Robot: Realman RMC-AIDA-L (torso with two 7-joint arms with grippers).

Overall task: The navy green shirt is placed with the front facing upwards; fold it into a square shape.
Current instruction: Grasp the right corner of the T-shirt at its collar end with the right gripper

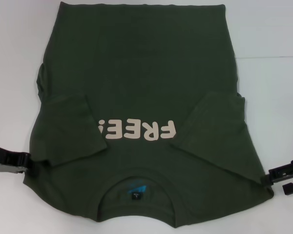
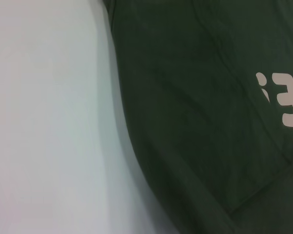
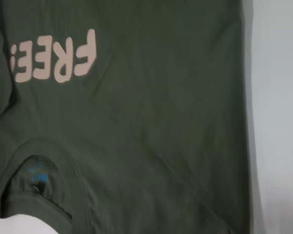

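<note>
Lying flat, the navy green shirt (image 1: 136, 83) is touching the left gripper (image 1: 29, 165) at eight o'clock and the right gripper (image 1: 269, 176) at four o'clock; I cannot tell their grip.

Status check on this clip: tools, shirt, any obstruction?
Left tool and right tool at the shirt's shoulder edges. Navy green shirt front up, both sleeves folded inward, body not yet folded. Nothing in the way.

We see the shirt (image 1: 136, 83) lying flat, front up — dark olive green; both sleeves folded inward over the chest; collar nearest us, cream "FREE!" lettering upside down.
</note>
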